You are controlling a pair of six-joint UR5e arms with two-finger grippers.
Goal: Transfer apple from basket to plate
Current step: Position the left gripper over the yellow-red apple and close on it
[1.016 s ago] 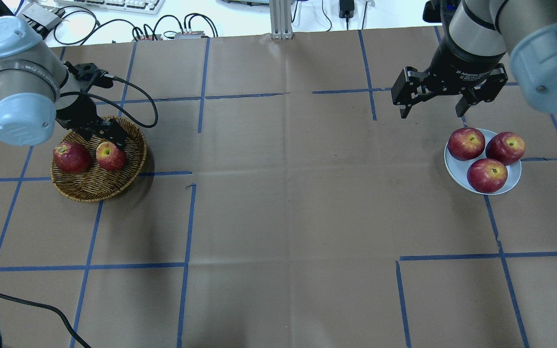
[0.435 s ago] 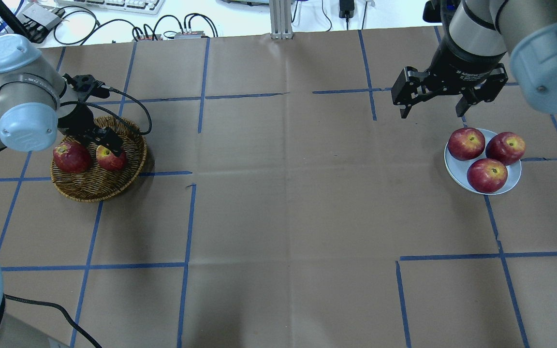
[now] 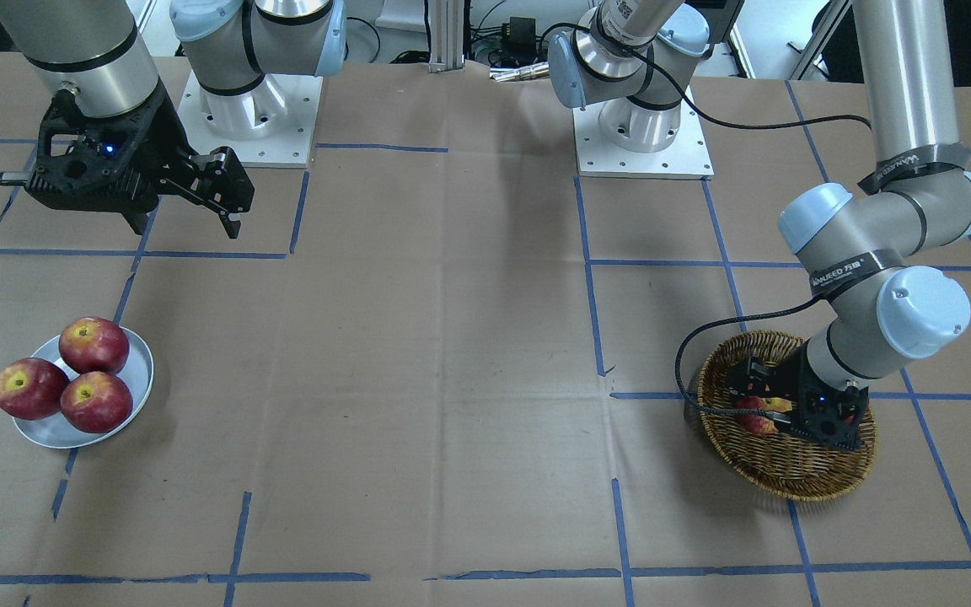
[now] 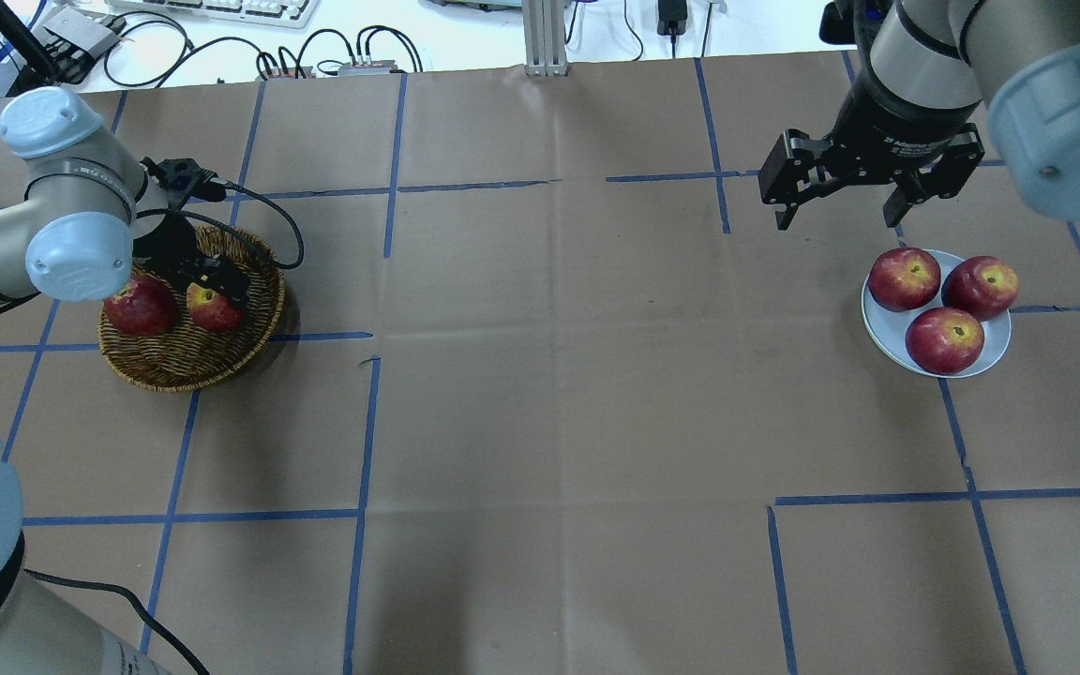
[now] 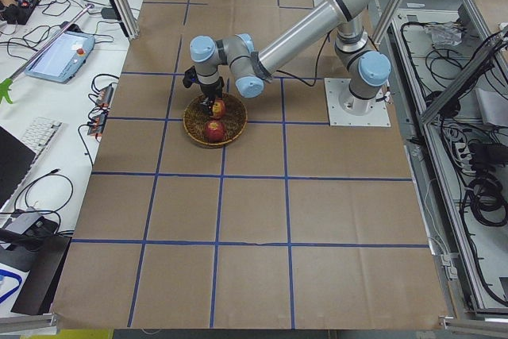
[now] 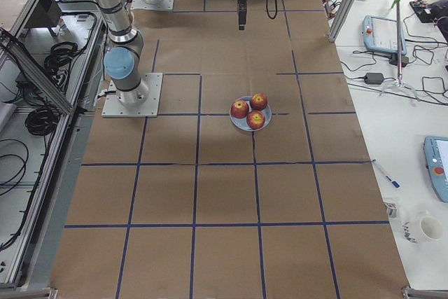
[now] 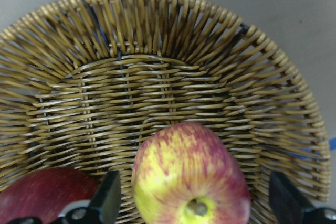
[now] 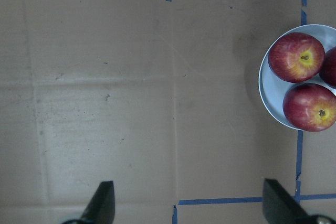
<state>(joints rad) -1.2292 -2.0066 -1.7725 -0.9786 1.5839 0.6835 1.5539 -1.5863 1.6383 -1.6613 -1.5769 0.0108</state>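
The pale red, yellow-streaked apple (image 7: 189,177) lies in the wicker basket (image 4: 184,367) at the table's left, beside a dark red apple (image 4: 139,307). My left gripper (image 4: 217,295) is down inside the basket, open, with one finger on each side of the pale apple (image 4: 210,309) and a gap on both sides. The plate (image 4: 885,328) sits at the right and holds three deep-red apples. My right gripper (image 4: 838,221) is open and empty, above the table just beyond the plate's far left side.
The dark red apple (image 7: 42,192) lies close to my left finger (image 7: 107,203). The basket wall (image 7: 157,51) curves round ahead of the gripper. The three apples (image 8: 302,59) nearly fill the plate (image 8: 266,95). Blue tape lines cross the brown paper.
My left arm has swung in and lowered the gripper further into the basket, over the pale apple. The right arm and the apples have not moved.
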